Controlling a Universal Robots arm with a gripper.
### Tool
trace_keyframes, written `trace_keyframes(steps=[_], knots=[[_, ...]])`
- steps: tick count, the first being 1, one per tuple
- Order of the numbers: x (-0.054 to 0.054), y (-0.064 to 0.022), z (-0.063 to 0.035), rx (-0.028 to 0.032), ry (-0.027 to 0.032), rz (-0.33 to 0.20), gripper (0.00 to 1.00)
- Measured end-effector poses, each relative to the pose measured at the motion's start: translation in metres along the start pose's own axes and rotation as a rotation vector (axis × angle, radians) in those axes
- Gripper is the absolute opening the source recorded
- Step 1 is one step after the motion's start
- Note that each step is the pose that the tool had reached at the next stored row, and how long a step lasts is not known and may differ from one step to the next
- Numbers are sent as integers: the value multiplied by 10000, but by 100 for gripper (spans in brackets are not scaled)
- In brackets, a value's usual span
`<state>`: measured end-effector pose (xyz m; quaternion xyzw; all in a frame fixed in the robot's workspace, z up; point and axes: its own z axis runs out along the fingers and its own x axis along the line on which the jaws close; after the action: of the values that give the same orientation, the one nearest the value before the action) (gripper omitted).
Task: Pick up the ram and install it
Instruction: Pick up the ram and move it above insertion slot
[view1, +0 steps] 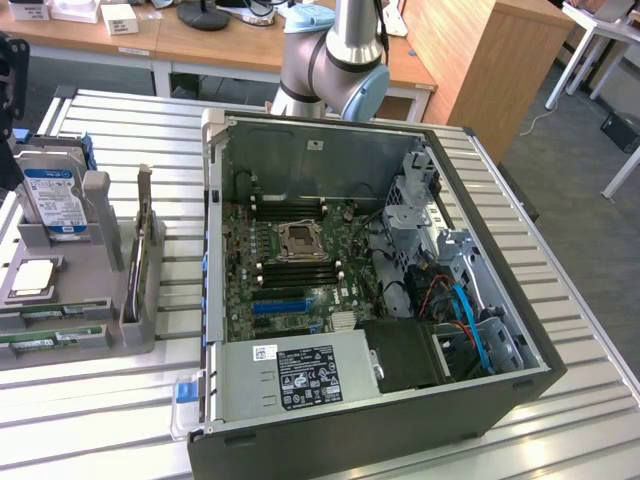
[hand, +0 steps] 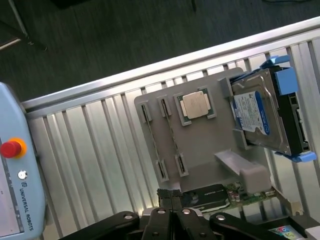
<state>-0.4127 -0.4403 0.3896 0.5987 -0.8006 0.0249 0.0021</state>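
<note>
Tool (hand: 171, 197) is hovering closed and empty over the grey tray (hand: 200, 145); ram (view1: 50, 338) is lying there ungrasped, installation not yet begun.

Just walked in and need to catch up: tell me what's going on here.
A robot arm is working beside an open computer case. Its hand is shut with nothing visibly in it, poised above the grey tray that carries a hard drive and a CPU chip. The ram lies in that tray, not yet picked up.
</note>
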Motion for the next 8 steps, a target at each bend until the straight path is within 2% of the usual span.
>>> trace_keyframes(steps=[4,8], knots=[[0,0,0,15,-8,-412,11],[0,1,0,38,12,-805,11]])
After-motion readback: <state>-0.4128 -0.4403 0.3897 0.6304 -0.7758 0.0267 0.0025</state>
